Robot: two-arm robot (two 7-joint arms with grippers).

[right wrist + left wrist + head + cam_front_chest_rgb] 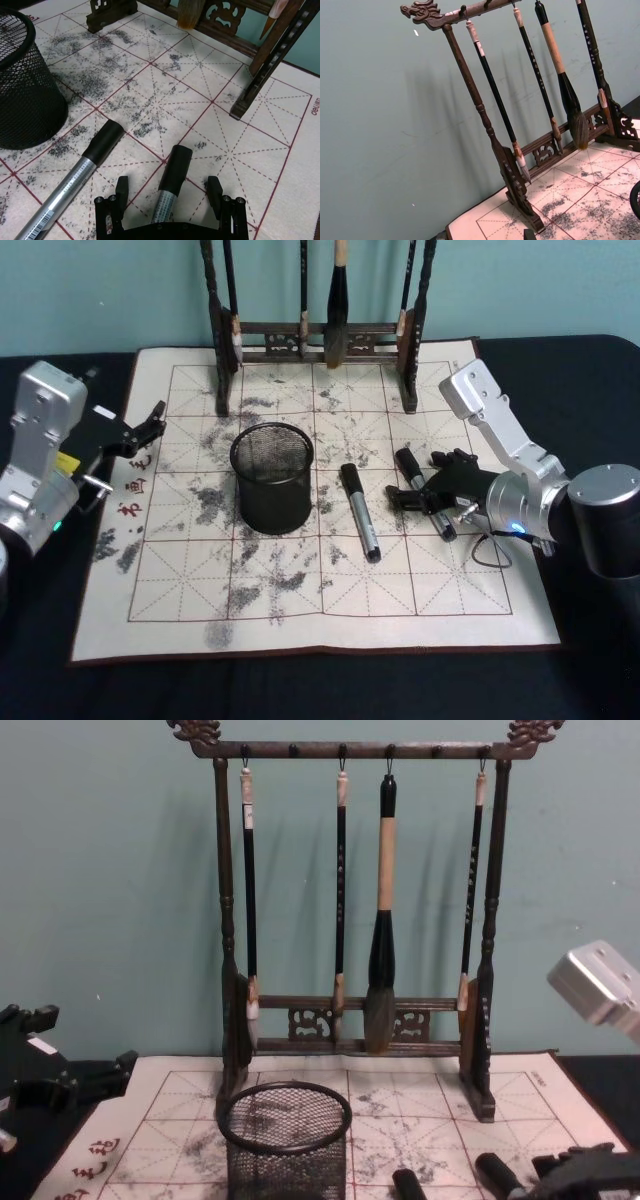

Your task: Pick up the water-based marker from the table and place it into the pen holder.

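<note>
Right gripper point(422, 488) is seen right of centre in the head view, low over the gridded practice mat point(300, 610). Its fingers point(122, 190) are spread, one on each side of the water-based marker point(176, 162). In the right wrist view a gap is seen between each finger and the barrel, so nothing is pinched.

The water-based marker is lying flat on the mat. Its black cap is pointed toward the brush rack point(320, 340) and its silver barrel runs back under the gripper.

A second marker point(360, 512) is lying flat near the centre of the head view. It is placed between the pen holder point(272, 477) and the right gripper, apart from both.

The pen holder is standing upright just left of centre on the ink-stained mat, in front of the rack. In the chest view it is seen at bottom centre, below the rack's lower rail.

Left gripper point(150, 425) is parked at the left edge of the head view, at the mat's left border near the red characters. Its fingers are spread.

Four brushes are hung from the rack's top bar in the chest view.

The mat is laid on a black table point(40, 670).
</note>
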